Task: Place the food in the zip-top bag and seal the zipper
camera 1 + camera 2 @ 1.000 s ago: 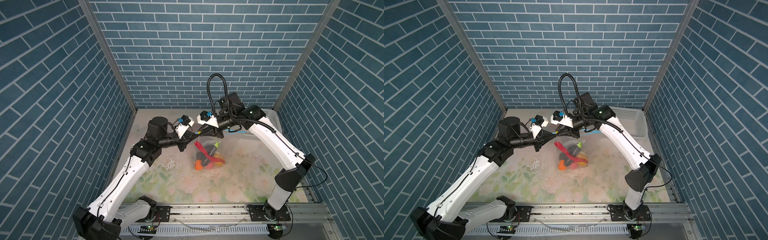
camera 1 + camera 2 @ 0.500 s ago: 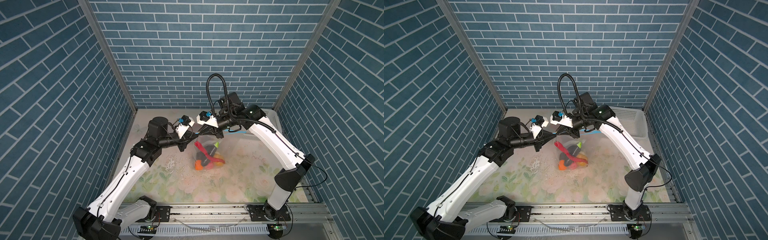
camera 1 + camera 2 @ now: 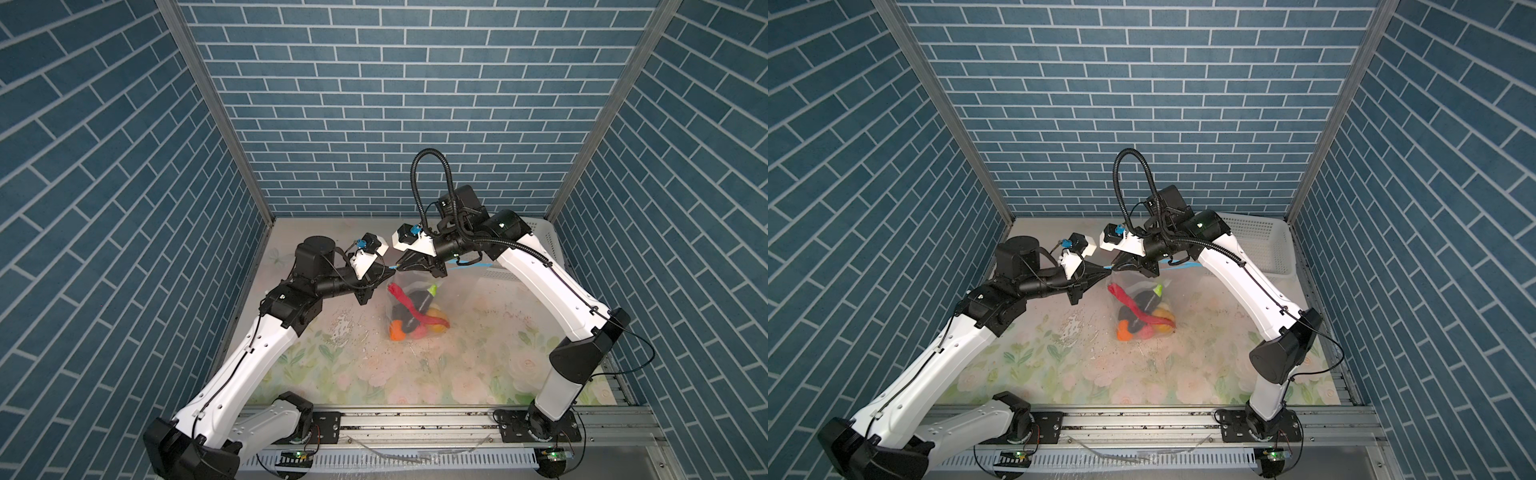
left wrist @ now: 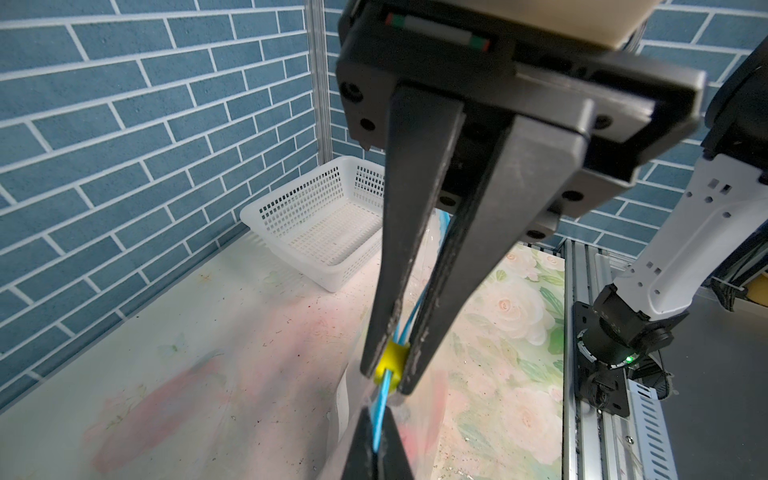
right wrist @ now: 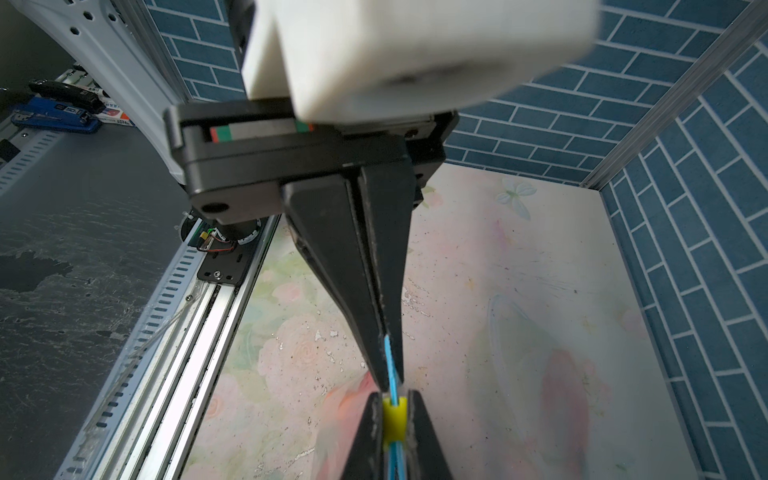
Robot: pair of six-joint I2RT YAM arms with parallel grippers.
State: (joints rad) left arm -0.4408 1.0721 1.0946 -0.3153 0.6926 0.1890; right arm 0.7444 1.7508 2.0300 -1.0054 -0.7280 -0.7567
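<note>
In both top views the two arms meet over the back half of the table [image 3: 478, 357], near mid-width, with the left claw [image 3: 392, 270] and right claw [image 3: 400, 268] tip to tip at the top edge of the bag [image 3: 409, 282]. The bag hangs below them with the food [image 3: 415, 320] heaped in its bottom: a red strip, a black lump, and orange and yellow pieces. Whether that bottom touches the table I cannot tell. A stretch of the blue zipper [image 3: 472, 264] runs under the right wrist toward the basket [image 3: 1262, 245] in the back right corner. In the left wrist view the right claw [image 4: 388, 378] is pinched tight on the yellow slider [image 4: 390, 365]. Just beyond it, the left claw [image 4: 372, 440] is clamped on the zipper [image 4: 380, 411]. In the right wrist view the right claw [image 5: 394, 399] grips the slider [image 5: 394, 419] from both sides. The left claw [image 5: 388, 374], closed with no gap, bites the zipper [image 5: 390, 357] just beside it.
</note>
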